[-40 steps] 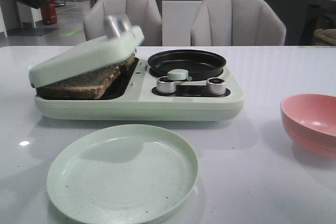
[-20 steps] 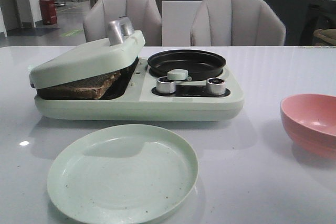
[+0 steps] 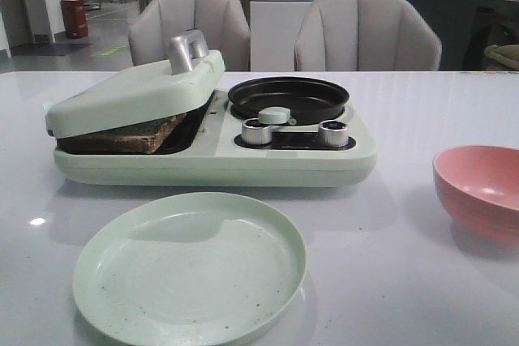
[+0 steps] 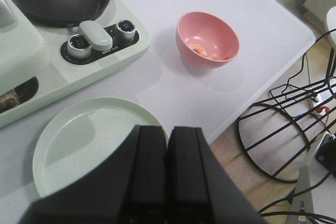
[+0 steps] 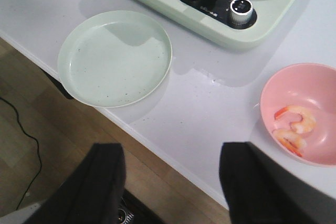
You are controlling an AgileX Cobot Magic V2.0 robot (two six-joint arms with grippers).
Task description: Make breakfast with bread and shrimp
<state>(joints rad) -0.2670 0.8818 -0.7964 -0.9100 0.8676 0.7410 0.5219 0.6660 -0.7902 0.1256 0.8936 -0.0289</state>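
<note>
- The bread [image 3: 130, 137] lies in the left compartment of the pale green breakfast maker [image 3: 243, 160], pressed under the hinged lid [image 3: 134, 91], which rests tilted on top of it; only the brown crust edge peeks out at the front.
- The lid carries a silver handle [image 3: 185, 49] on its top.
- The right compartment holds a round black pan [image 3: 288, 96], and in front of it sit two silver knobs [image 3: 258, 130] with a pale green lever [image 3: 274, 115] between them.
- The shrimp [image 5: 295, 127] (pink-orange, curled; how many pieces there are is hard to tell) lies inside the pink bowl [image 5: 310, 85], which stands on the white surface [image 3: 389, 265] well apart from the breakfast maker, off to its right.
- A pale green plate [image 3: 189, 266] sits on the surface just in front of the breakfast maker, nothing on it.
- The left hand [image 4: 168, 179] hangs above the near edge of the plate with its two black fingers [image 4: 149, 177] pressed together, clenched on nothing.
- The right hand [image 5: 170, 179] hovers over the front edge of the surface, fingers [image 5: 105, 177] spread wide apart, released and carrying nothing.
- Neither hand shows in the front view.
- Two grey chairs [image 3: 369, 30] stand behind the surface.
</note>
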